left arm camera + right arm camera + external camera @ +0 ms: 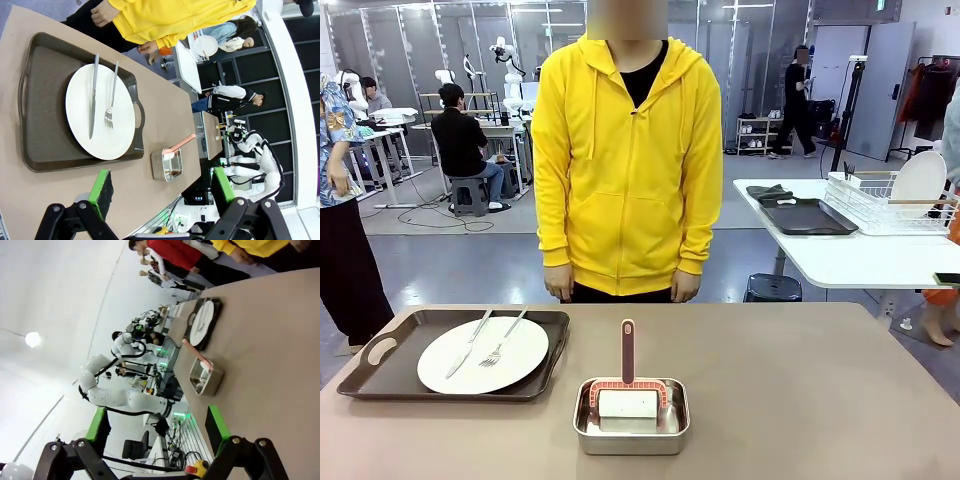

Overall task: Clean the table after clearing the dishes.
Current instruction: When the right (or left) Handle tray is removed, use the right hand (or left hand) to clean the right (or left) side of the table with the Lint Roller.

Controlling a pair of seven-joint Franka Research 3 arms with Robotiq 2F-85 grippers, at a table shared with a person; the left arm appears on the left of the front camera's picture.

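Observation:
The table (800,380) has a plain taupe top. At its left end the dishes stand: a dark brown handled tray (552,340) carrying a round white plate (483,356), with a knife (468,345) and a fork (503,343) laid across it. In the left wrist view my left gripper (161,186) hangs open above the table, with the tray (40,110) and plate (100,120) ahead of its green pads (102,186). My right gripper (157,425) is open too, off the table's edge, with the plate (204,320) far beyond it.
A small steel pan (631,428) stands at the table's near middle, holding a white pad with a pink handle (627,350). A person in a yellow hoodie (625,160) stands at the far side, hands down. A white table (850,255) with a dish rack is behind, to the right.

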